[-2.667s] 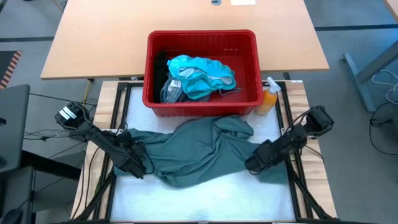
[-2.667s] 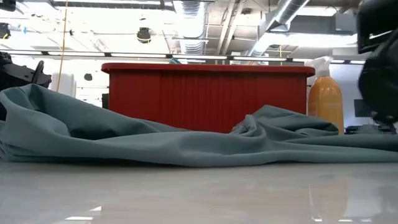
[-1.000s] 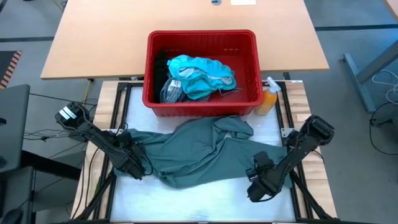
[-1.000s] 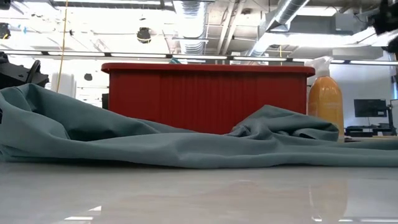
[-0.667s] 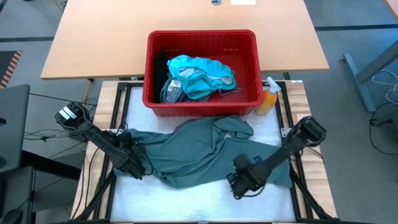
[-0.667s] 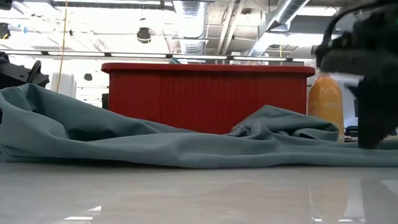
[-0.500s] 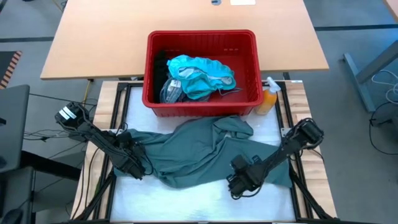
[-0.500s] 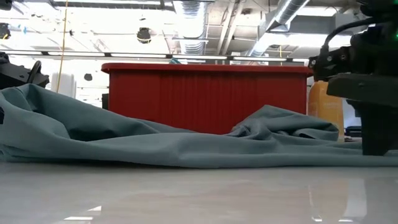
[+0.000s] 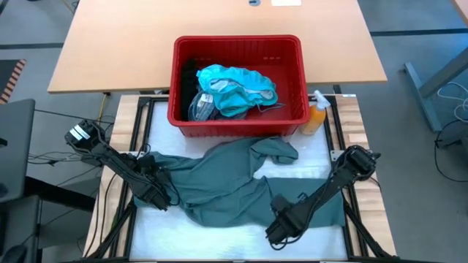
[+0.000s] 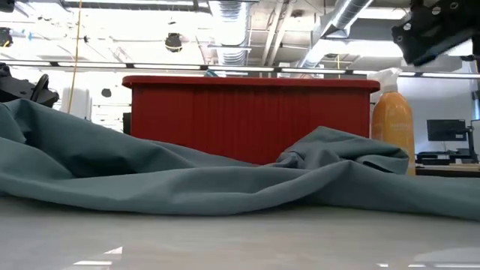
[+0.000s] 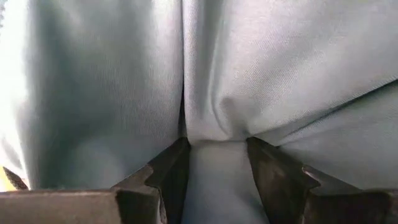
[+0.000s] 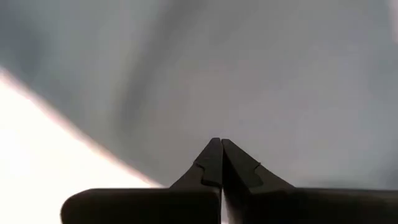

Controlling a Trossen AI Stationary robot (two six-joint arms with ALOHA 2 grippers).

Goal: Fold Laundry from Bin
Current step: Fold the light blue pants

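Observation:
A dull grey-green garment (image 9: 219, 183) lies spread across the white table top in front of the red bin (image 9: 238, 126). In the low view the garment (image 10: 225, 180) lies in low folds. The bin holds teal laundry (image 9: 234, 88) and a dark piece. My left gripper (image 9: 157, 196) is shut on the garment's left end. My right gripper (image 9: 274, 232) stands shut over the garment's near edge, right of the middle. In the right wrist view its fingertips (image 12: 217, 142) are closed together above grey cloth. My left gripper pinches a bunched fold (image 11: 217, 163) at the garment's left end between its two fingers, slanting down from the table's left. The fold fills the gap between them. The rest of the garment lies on the table. My right gripper hovers with its shut fingertips above the garment near its near edge (image 9: 287, 218). No cloth shows between the tips. The arm hides the exact spot in the high view.
An orange spray bottle (image 9: 316, 117) stands at the bin's right front corner and shows in the low view (image 10: 392, 120) too. Bare white table (image 9: 300, 169) lies between the bin and the garment's right part. Metal frame rails (image 9: 338, 146) run along the table's sides.
My right gripper, shut throughout, has risen and gone toward the table's left and near edge, rolling as it went. The garment's right part has slid with it toward the near edge, baring table before the bin. The left end has stayed in my left gripper.

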